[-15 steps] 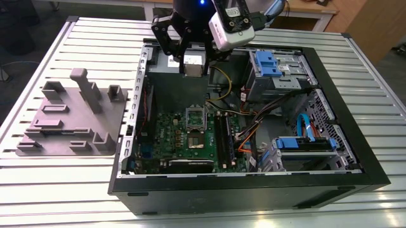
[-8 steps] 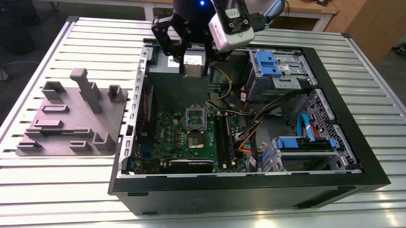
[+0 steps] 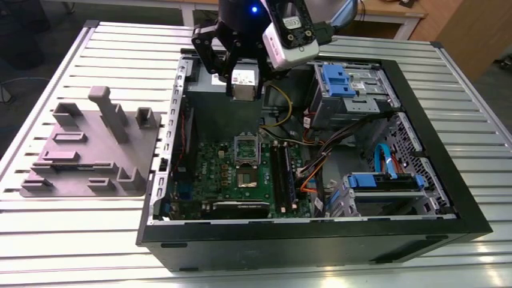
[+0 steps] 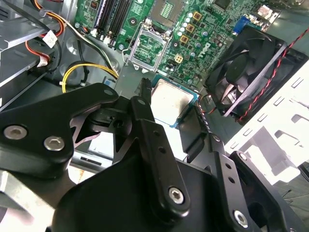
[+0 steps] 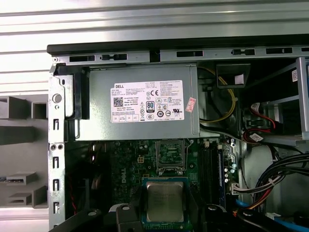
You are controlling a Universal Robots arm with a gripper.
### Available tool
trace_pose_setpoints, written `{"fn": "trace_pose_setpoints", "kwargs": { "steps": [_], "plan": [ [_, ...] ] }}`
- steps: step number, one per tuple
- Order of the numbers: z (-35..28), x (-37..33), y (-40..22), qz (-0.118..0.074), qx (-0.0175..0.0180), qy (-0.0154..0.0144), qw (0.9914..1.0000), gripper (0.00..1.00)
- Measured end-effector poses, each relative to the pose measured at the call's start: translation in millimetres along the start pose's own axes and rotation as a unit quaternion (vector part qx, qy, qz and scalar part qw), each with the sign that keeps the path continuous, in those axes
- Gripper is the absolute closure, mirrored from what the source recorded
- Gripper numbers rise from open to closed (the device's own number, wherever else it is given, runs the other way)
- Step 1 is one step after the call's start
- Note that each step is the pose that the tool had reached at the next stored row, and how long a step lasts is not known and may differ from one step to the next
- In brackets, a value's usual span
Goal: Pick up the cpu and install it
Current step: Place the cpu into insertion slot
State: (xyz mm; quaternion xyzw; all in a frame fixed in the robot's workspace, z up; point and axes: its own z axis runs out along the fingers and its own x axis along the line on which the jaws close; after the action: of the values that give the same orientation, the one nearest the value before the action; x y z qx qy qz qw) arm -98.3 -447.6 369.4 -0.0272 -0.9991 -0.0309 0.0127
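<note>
Ribbed metal surface (image 3: 80,240) carries the open case (image 3: 320,240); we judge the carry underway, fingers (image 4: 145,121) clamping the cpu (image 4: 171,100) clear of the socket (image 4: 152,48), which demands square alignment.

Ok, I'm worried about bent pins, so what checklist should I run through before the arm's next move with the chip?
1. Small square silver-topped cpu clamped in the black gripper: ok, fingers flank it in both wrist views.
2. Cpu level in the grip: cannot tell.
3. Grey rectangular metal socket frame flipped open: ok.
4. Socket on the green motherboard bare: ok.
5. Yellow cables off the socket: ok, they run beside the frame.
6. Cpu lined up over the socket: cannot tell.
</note>
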Motion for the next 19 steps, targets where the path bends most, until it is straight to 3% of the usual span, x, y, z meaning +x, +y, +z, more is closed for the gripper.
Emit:
{"fn": "trace_pose_setpoints", "kwargs": {
  "steps": [19],
  "plan": [
    [3.3,-0.1,-1.3,0.0,0.0,0.0,1.0,0.53]
  ]
}}
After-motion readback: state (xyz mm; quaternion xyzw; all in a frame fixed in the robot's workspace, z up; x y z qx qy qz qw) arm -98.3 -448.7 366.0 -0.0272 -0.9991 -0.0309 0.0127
